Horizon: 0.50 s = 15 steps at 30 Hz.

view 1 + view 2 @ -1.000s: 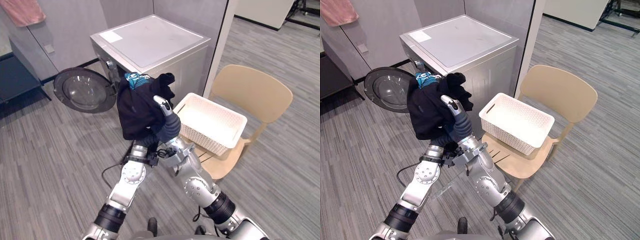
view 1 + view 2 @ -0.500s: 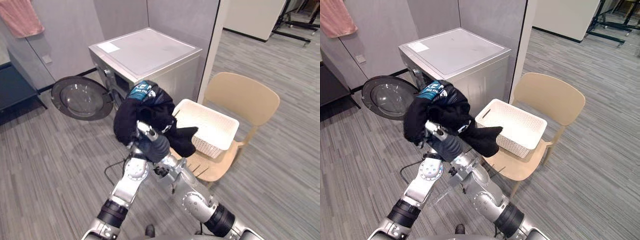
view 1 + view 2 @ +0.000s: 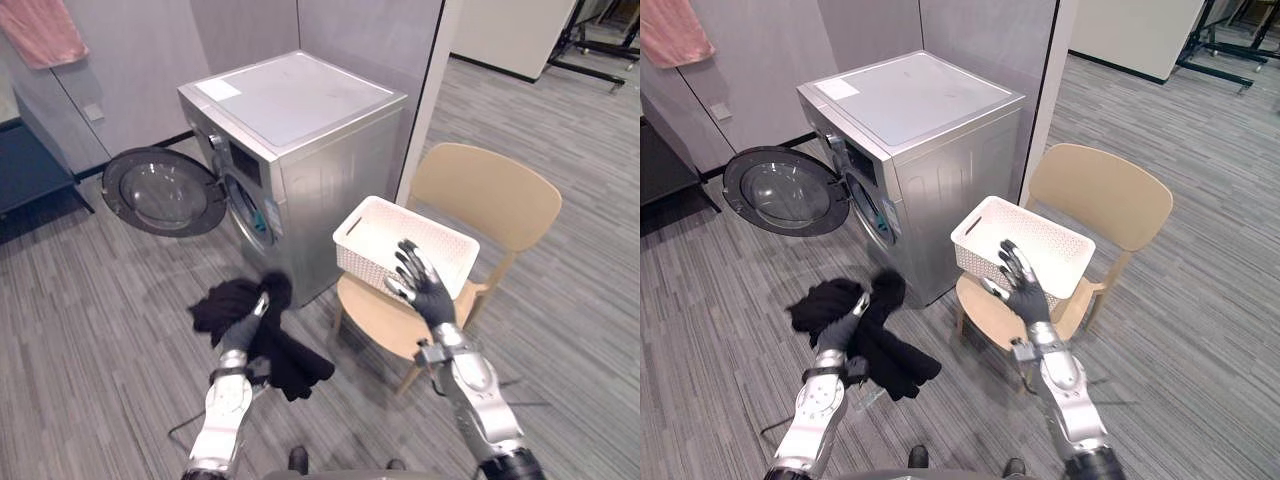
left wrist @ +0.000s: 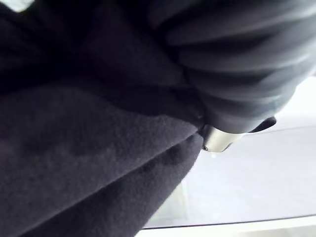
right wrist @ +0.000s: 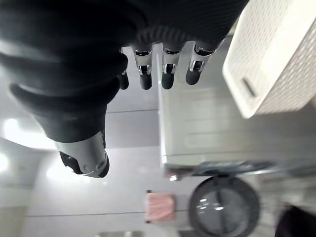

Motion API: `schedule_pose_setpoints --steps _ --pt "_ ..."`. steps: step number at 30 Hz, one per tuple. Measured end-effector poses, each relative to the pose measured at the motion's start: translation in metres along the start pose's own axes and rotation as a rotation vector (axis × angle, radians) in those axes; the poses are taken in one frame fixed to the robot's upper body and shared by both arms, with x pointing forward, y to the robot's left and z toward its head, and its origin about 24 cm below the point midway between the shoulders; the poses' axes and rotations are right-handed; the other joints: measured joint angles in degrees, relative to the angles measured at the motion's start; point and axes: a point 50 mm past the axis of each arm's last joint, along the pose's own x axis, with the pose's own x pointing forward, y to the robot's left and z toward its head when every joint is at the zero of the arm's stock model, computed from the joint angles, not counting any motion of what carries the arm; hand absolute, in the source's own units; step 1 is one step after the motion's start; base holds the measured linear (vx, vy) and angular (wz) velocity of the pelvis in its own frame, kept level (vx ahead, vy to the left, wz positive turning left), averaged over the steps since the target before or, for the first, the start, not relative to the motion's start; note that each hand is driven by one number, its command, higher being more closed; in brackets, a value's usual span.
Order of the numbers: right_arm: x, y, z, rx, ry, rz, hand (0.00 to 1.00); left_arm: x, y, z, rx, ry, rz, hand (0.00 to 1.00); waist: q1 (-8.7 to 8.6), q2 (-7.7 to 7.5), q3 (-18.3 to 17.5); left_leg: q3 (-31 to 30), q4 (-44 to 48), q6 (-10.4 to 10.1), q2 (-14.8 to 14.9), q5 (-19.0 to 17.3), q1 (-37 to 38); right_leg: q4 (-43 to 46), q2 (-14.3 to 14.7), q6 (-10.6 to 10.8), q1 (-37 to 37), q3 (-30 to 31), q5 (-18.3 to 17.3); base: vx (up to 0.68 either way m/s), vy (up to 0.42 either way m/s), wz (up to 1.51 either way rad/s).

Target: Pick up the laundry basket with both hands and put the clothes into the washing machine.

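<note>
Black clothes hang in a loose bundle low down by the front corner of the washing machine, held in the left hand above the floor, and not in the drum. The round door hangs wide open. The left hand is buried in the bundle with dark cloth draped over it. Its fingers grip the clothes. The right hand is up in front of the white basket, fingers straight and spread, holding nothing. The basket sits empty on the seat of the tan chair, towards its backrest.

That bundle looks soft, light and floppy. It will sag and trail sleeves, so I would gather it from underneath at its thick middle, bunching it between both hands. A pinch on one edge will not do.

Half a second ago both hands had the clothes lifted high, just before the door opening. Now the bundle has dropped well below that. The right hand has let go and swung over to the basket side.
</note>
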Motion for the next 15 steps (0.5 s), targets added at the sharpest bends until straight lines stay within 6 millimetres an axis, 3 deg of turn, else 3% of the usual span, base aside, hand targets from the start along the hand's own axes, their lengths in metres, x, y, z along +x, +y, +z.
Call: schedule_pose_setpoints --steps 4,7,8,9,11,12,15 --pt "-0.017 0.003 -0.054 -0.136 0.251 0.007 0.00 -0.014 0.002 -0.039 0.003 0.184 -0.018 1.00 0.16 -0.29 0.34 -2.85 0.41 -0.58 0.02 0.49 -2.48 -0.40 0.31 -0.07 -0.25 -3.10 0.00 0.02 -0.020 0.33" --pt "-0.022 0.002 -0.072 -0.206 0.340 -0.014 0.00 -0.018 0.009 -0.053 -0.003 0.254 0.005 1.00 0.36 -0.49 2.76 -5.86 1.39 -0.76 -0.45 1.27 -5.51 0.26 -0.47 0.25 -0.33 -8.19 -1.16 -0.03 -0.002 0.87" --pt "-0.024 -0.001 -0.080 -0.218 0.383 -0.031 0.00 -0.019 0.010 -0.057 -0.007 0.277 0.012 1.00 0.04 -0.48 3.54 -2.72 1.49 1.02 -0.35 0.60 -6.93 1.45 -1.37 0.50 -0.37 -11.36 -2.24 -0.03 0.063 1.49" --pt "-0.031 -0.005 -0.090 -0.232 0.439 -0.060 0.00 -0.021 0.009 -0.059 -0.020 0.297 0.015 1.00 -0.02 -0.66 3.77 5.25 2.88 3.98 0.69 -1.32 -8.55 3.35 -2.82 1.26 -0.46 -14.85 -3.73 -0.01 0.065 1.40" --pt "-0.035 -0.008 -0.096 -0.240 0.480 -0.072 0.00 -0.022 0.008 -0.061 -0.024 0.307 0.012 1.00 0.08 -0.64 3.80 11.30 3.74 4.42 1.62 -1.59 -8.83 4.89 -4.08 1.96 -0.44 -17.11 -4.72 0.11 0.081 1.12" --pt "-0.035 -0.011 -0.104 -0.254 0.522 -0.078 0.00 -0.026 0.010 -0.068 -0.021 0.342 0.008 1.00 0.43 -0.54 4.01 16.13 5.61 3.76 2.13 1.22 -9.67 7.50 -5.62 3.15 -0.23 -19.48 -6.13 0.22 0.115 0.89" --pt "-0.027 -0.005 -0.107 -0.241 0.539 -0.067 0.00 -0.033 0.019 -0.082 0.005 0.413 0.024 1.00 0.43 -2.08 5.00 13.95 6.96 4.00 -0.33 0.73 -10.05 8.21 -8.27 4.43 1.30 -20.11 -6.97 0.16 0.084 0.64"
